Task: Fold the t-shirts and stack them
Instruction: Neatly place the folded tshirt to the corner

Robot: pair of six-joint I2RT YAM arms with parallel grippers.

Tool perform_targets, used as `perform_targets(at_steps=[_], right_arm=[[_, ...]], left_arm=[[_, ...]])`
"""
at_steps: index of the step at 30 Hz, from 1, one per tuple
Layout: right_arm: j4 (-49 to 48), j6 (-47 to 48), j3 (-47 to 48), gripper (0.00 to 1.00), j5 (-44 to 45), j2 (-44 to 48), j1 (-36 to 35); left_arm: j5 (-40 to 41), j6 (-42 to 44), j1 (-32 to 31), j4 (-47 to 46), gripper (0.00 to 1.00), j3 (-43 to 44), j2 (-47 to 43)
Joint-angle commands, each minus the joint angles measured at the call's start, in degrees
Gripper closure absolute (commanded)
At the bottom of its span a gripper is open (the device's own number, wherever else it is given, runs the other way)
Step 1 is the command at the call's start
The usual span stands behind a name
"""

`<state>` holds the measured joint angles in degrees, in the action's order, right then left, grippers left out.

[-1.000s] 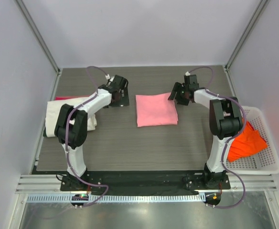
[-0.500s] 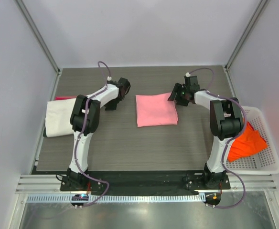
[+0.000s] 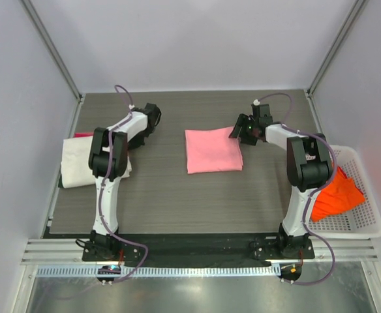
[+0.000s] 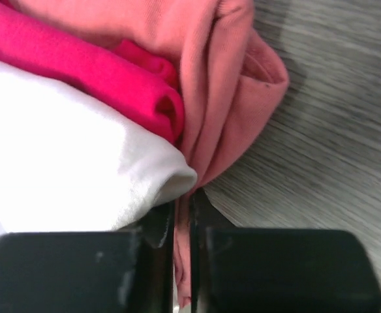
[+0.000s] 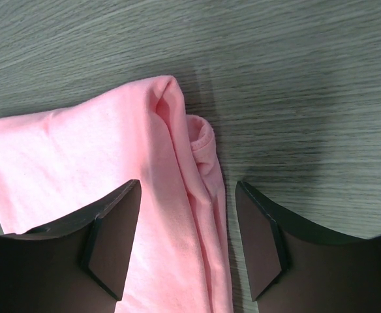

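A folded light pink t-shirt (image 3: 213, 150) lies flat at the middle of the table. My right gripper (image 3: 239, 134) stands open over its right edge, with the folded hem (image 5: 200, 163) between the spread fingers (image 5: 115, 241). At the left lies a stack of t-shirts: a cream-white one (image 3: 79, 163) (image 4: 60, 163), a red one (image 4: 79, 72) and a salmon-pink one (image 4: 223, 85). My left gripper (image 3: 138, 134) (image 4: 184, 208) is at the stack's right edge, shut on a fold of the salmon-pink cloth. A bright orange t-shirt (image 3: 334, 189) sits crumpled in the basket.
The white mesh basket (image 3: 366, 228) stands at the right edge of the table beside the right arm. Grey walls and metal posts enclose the table at the back and sides.
The left arm has swung left from near the pink shirt to the stack, and its jaws have closed on cloth. The right arm has barely moved.
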<state>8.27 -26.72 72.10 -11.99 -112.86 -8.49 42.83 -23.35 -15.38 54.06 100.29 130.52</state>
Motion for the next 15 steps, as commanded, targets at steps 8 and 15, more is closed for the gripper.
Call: perform_targets(at_steps=[8, 15], right_arm=[[1.22, -0.53, -2.31, 0.34, 1.09, 2.55, 1.46], [1.04, -0.44, -2.66, 0.34, 1.26, 2.47, 1.81]], left_arm=[[-10.22, -5.03, -9.04, -1.59, 1.0, 1.92, -6.33], [-18.99, -8.63, -12.04, -2.2, 0.47, 4.92, -7.02]])
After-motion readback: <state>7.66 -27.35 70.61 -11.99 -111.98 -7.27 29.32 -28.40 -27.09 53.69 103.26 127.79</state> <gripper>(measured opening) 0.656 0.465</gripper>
